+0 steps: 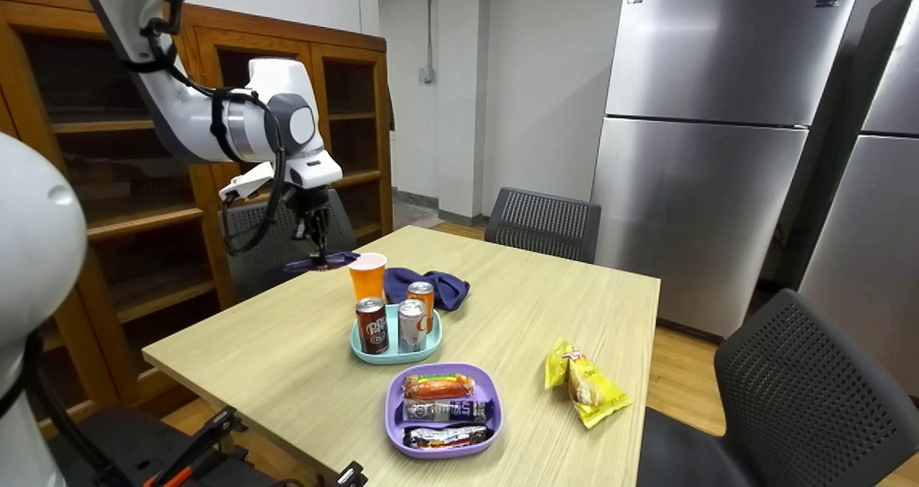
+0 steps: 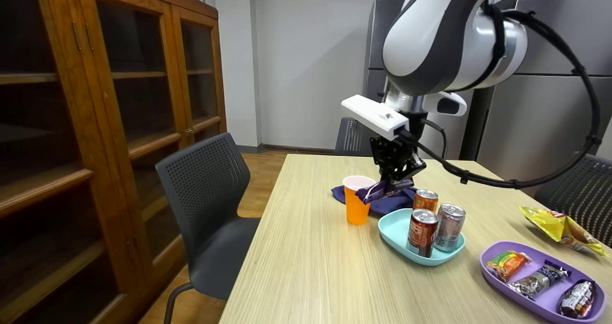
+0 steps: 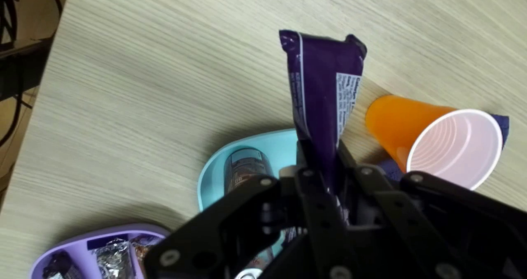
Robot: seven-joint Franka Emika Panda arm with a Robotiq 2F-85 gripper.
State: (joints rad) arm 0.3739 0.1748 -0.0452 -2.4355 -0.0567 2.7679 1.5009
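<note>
- In an exterior view, one gripper clasps one purple-wrapped bar above the table; three cans on one turquoise tray, three snacks in one lilac tray, one yellow packet.
- In an exterior view, one orange cup and one navy cloth near the bar.
- In the wrist view, two fingers pinch it.

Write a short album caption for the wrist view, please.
A black gripper grips a purple packet above a pale table, near an orange cup and turquoise tray.
</note>
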